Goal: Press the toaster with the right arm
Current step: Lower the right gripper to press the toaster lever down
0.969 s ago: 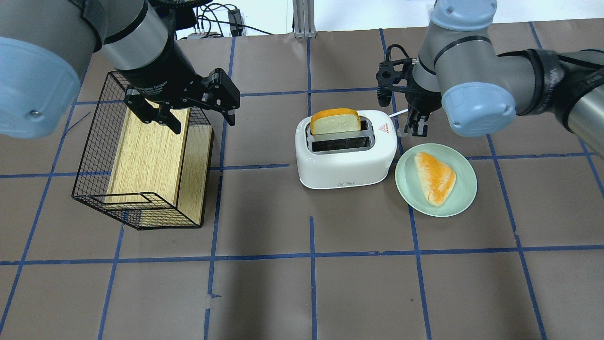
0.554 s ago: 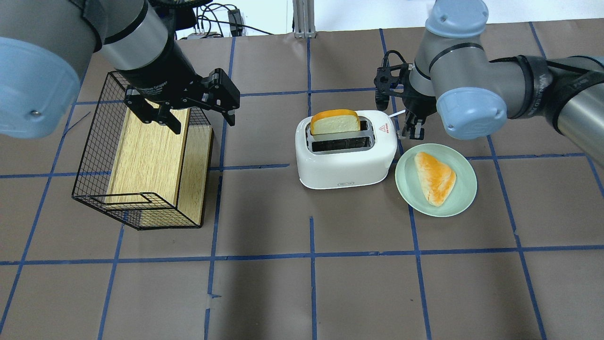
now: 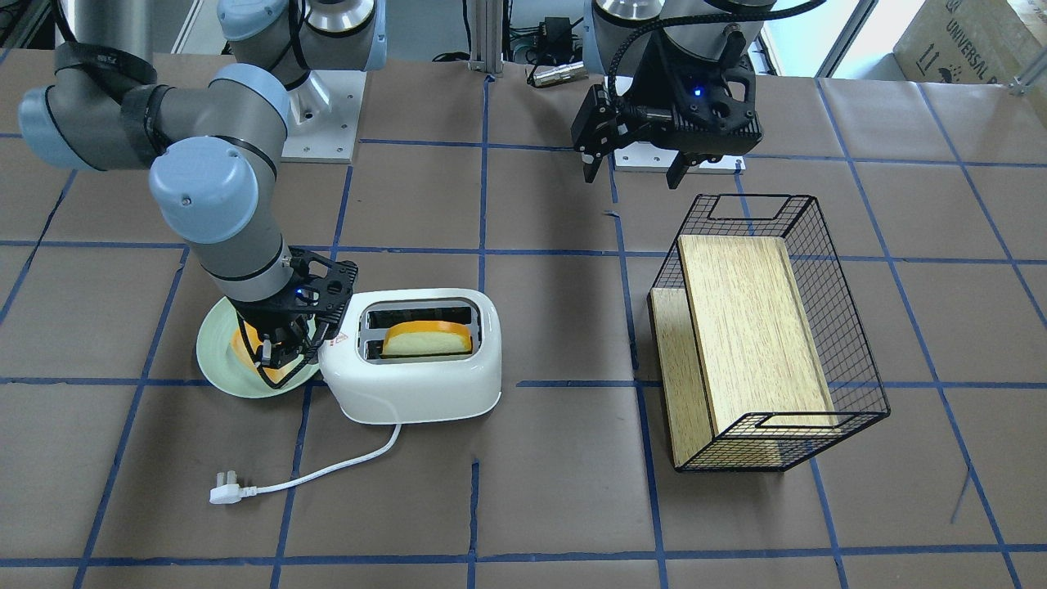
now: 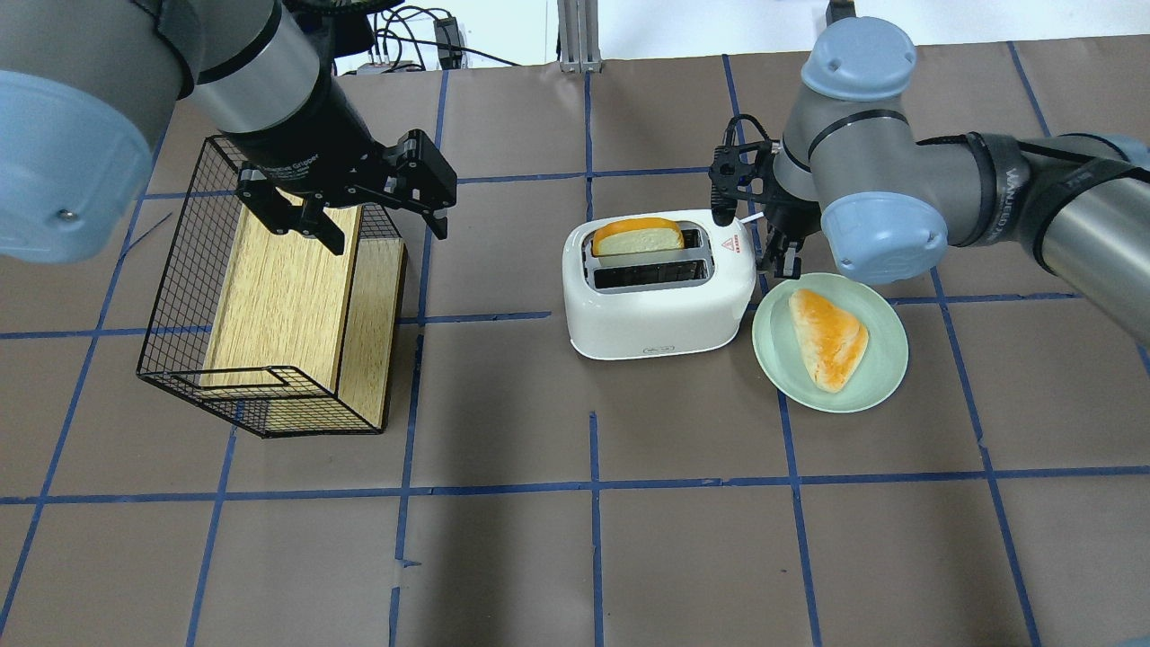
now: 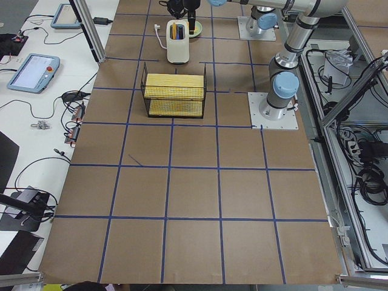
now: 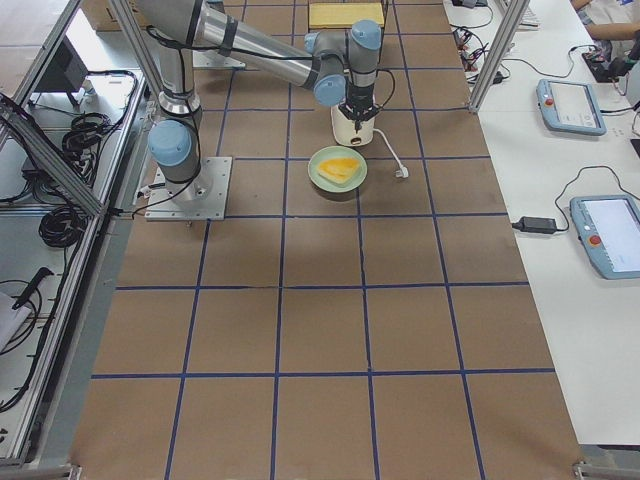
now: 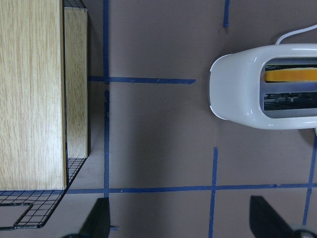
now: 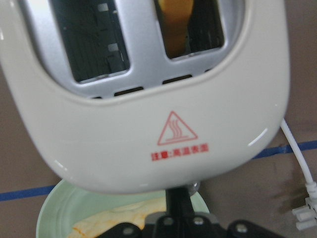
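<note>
The white toaster (image 4: 660, 310) with a red triangle label (image 8: 177, 128) stands mid-table, also in the front view (image 3: 417, 388). A slice of bread (image 4: 636, 238) sits low in its far slot. My right gripper (image 4: 780, 256) is shut and points down, tight against the toaster's right end, over the plate's edge (image 3: 282, 352). In the right wrist view its closed fingers (image 8: 178, 201) sit just below the label end. What they touch is hidden. My left gripper (image 4: 350, 220) is open and empty above the wire basket.
A green plate (image 4: 885, 377) with a pastry (image 4: 828, 337) lies right beside the toaster. A black wire basket (image 4: 180, 296) holding a wooden box (image 4: 278, 296) stands at the left. The toaster's white cord and plug (image 3: 222, 493) trail on the table's far side.
My right gripper has moved down and a little left along the toaster's end. The bread slice has sunk lower into its slot. The left arm has not moved.
</note>
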You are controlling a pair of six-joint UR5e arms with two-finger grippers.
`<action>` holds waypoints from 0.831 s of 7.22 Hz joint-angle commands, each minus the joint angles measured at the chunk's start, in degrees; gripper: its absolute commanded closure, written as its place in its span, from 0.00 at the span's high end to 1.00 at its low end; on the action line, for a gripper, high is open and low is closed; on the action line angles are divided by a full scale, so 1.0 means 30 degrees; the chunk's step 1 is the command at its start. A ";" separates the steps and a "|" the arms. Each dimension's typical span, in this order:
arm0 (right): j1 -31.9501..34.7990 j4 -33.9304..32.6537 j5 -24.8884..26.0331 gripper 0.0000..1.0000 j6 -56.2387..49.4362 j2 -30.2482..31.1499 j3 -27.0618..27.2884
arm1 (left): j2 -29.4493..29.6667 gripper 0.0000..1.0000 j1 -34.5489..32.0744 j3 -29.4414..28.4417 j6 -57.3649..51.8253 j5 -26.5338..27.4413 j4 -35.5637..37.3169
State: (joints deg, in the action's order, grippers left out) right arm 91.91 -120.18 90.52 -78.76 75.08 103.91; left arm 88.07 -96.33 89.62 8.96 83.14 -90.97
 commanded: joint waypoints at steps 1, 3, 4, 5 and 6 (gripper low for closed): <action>0.0008 -0.0604 0.0004 0.07 -0.0025 -0.0416 0.0169 | 0.0000 1.00 0.0000 0.0008 0.0000 0.0000 0.0000; 0.0008 -0.0604 0.0004 0.07 -0.0025 -0.0418 0.0257 | 0.0000 1.00 0.0000 0.0008 0.0000 0.0000 0.0000; 0.0008 -0.0604 0.0004 0.07 -0.0025 -0.0476 0.0257 | 0.0000 1.00 0.0000 0.0008 0.0000 0.0000 0.0000; 0.0008 -0.0633 0.0004 0.07 -0.0025 -0.0477 0.0431 | 0.0000 1.00 0.0000 0.0008 0.0000 0.0000 0.0000; -0.0021 -0.1126 0.0033 0.07 -0.0025 -0.0535 0.0462 | 0.0000 1.00 0.0000 0.0008 0.0000 0.0000 0.0000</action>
State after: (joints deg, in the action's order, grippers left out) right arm 91.92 -122.40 90.54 -78.84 73.64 105.03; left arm 88.07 -96.33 89.65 8.96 83.14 -90.97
